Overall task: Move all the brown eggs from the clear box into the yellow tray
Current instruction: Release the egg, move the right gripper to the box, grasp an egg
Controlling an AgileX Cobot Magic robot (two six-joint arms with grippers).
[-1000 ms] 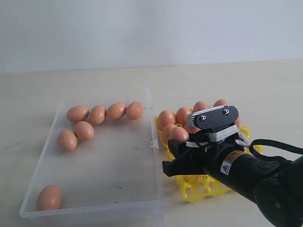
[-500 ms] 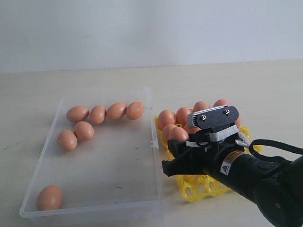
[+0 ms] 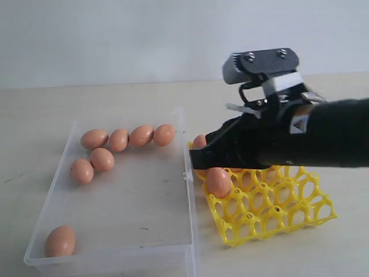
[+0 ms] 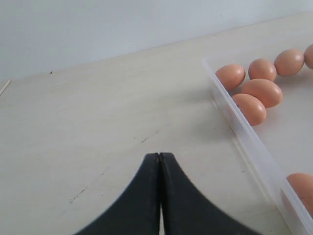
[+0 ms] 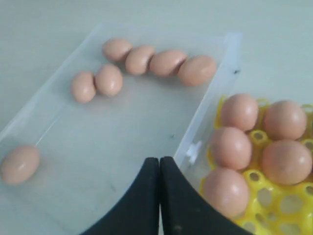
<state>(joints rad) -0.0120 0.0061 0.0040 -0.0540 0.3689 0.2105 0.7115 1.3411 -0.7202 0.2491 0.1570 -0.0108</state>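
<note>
While brown eggs (image 3: 142, 136) lie in the clear box (image 3: 132, 202), the closed right tool (image 3: 195, 157), seemingly empty, overhangs the yellow tray (image 3: 277, 213).

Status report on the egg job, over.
Right claw shut, empty, above where clear box meets yellow tray. Left claw shut, over bare table. Seven brown eggs left in box. Nothing in the way.

A lab-style test setup; plain pale tabletop (image 3: 40, 109); blank white wall (image 3: 115, 40) behind.
</note>
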